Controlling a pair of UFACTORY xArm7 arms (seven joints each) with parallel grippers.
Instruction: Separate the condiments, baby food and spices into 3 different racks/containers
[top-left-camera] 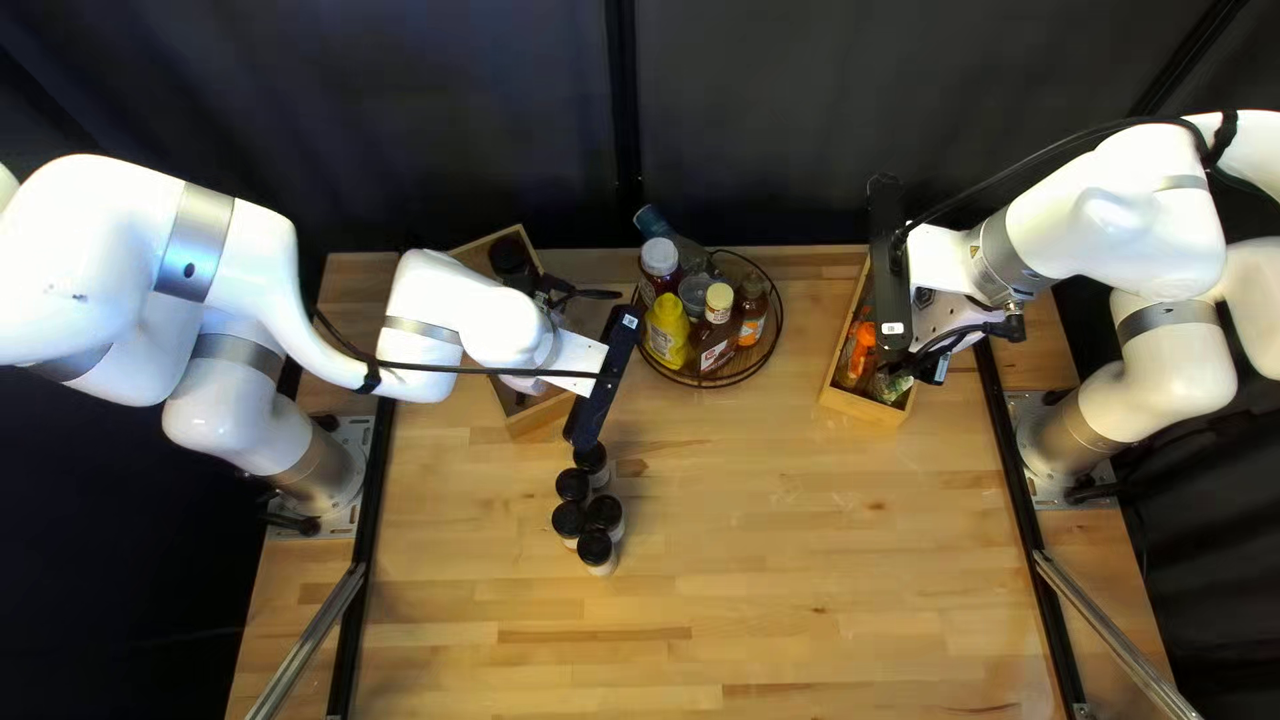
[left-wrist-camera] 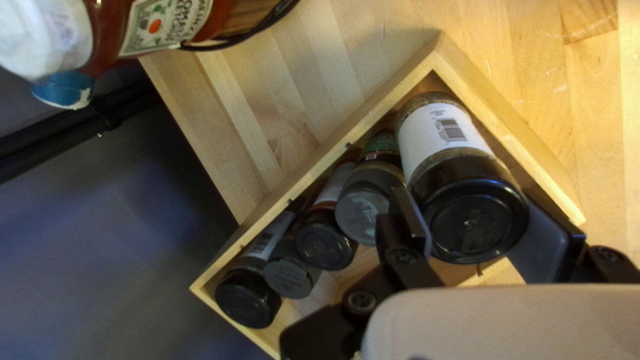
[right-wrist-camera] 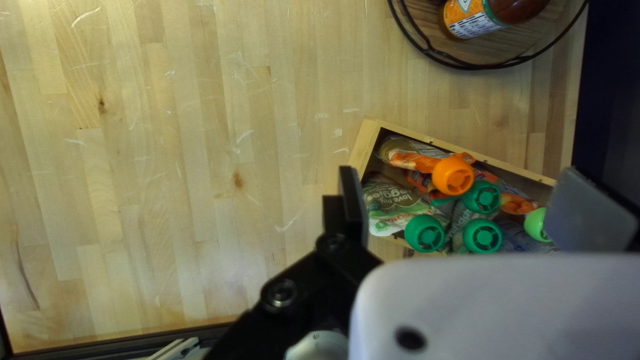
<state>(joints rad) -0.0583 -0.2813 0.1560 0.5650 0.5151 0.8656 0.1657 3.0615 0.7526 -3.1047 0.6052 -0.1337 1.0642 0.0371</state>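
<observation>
Black lid up, big spice jar gripped by the left gripper, down in the spice box, upper left of the top left view. Alongside, four other spice jars. Right gripper open and holding nothing, over the baby food box, right of centre in the top left view. Looks done with the pouches in there, likewise with condiment bottles on the round rack, upper middle. Left to box: five black-lidded jars on the table, below and left of centre. Probably past halfway.
</observation>
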